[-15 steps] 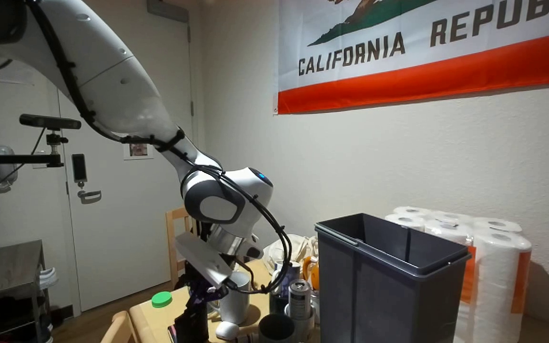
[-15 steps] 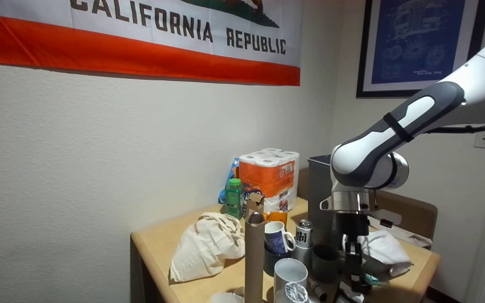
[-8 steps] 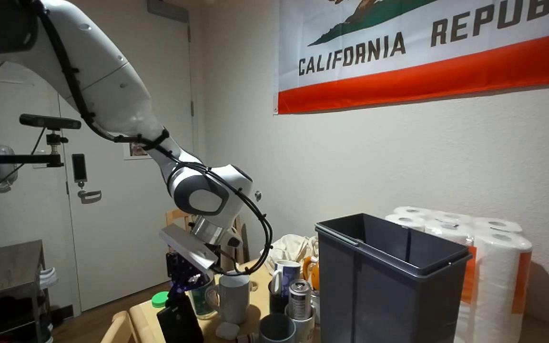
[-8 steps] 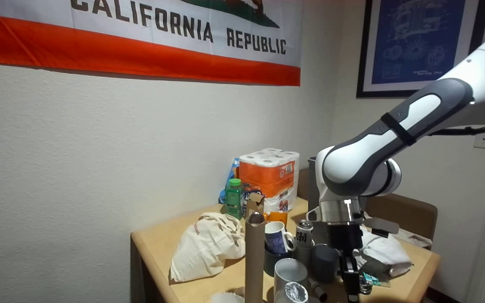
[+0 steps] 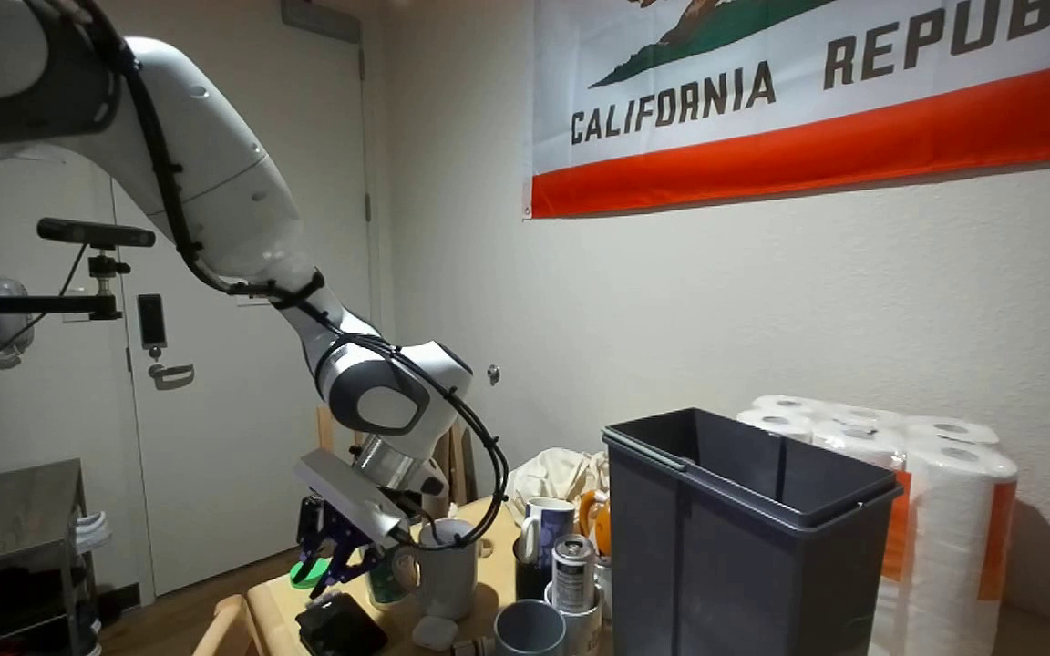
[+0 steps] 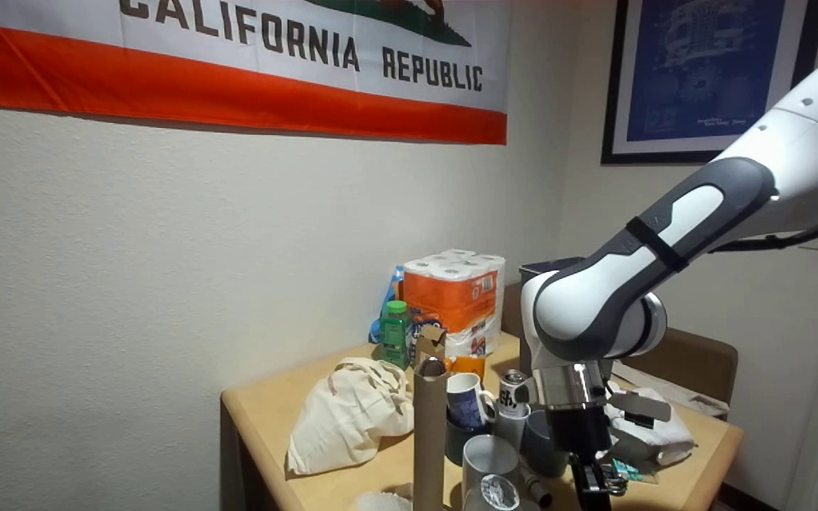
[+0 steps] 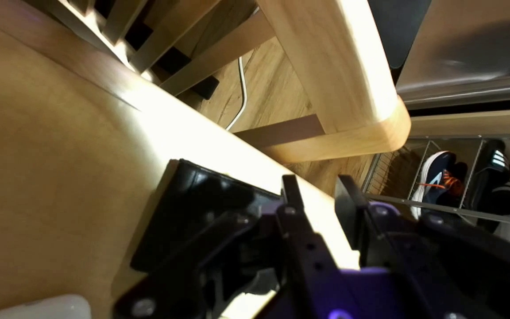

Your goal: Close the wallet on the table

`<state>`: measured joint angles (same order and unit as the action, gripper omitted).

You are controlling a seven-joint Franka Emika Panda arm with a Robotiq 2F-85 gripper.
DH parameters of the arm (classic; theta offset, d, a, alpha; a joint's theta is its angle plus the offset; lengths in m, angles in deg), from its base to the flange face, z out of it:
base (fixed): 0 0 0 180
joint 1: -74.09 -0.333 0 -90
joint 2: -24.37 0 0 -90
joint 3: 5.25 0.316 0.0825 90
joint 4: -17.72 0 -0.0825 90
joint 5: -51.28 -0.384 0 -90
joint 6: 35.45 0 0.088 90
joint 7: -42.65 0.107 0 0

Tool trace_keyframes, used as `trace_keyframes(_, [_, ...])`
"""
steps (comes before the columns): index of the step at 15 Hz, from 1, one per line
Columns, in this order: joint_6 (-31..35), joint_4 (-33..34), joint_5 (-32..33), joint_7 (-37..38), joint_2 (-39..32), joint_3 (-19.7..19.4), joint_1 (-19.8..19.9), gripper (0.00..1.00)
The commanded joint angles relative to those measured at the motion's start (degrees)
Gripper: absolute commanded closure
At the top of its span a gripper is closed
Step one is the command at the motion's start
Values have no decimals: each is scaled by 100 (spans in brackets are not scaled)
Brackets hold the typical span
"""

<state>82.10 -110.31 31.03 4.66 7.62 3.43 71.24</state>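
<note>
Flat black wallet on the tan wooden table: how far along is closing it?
Apparently done: the flat black wallet looks folded over on the tan wooden table, though the black gripper hides part. In hand: nothing; the jaws stand apart, the table's edge showing between them. Left: probably just confirming the fold and moving clear.

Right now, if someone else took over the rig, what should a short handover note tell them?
Black gripper: open, holding nothing.
Things: the flat, black, rectangular wallet lies near the edge of the light tan wooden table, close to the gripper; contact can't be told.
Done: the wallet looks folded shut, though the gripper hides part of it in the wrist view.
Left: probably just confirming it's closed, then backing away.
</note>
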Motion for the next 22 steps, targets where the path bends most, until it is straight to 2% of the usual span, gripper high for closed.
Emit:
trace_keyframes(1, [-124, 148, 146, 116, -176, 46, 13, 40])
trace_keyframes(5, [-100, 196, 147, 98, -302, 88, 11, 10])
trace_keyframes(7, [-90, 232, 132, 95, -338, 112, 15, 0])
trace_keyframes(12, [-227, 200, 97, 67, -115, 174, 48, 0])
trace_keyframes(22, [-388, -36, 35, 257, 1267, 3, 12, 0])
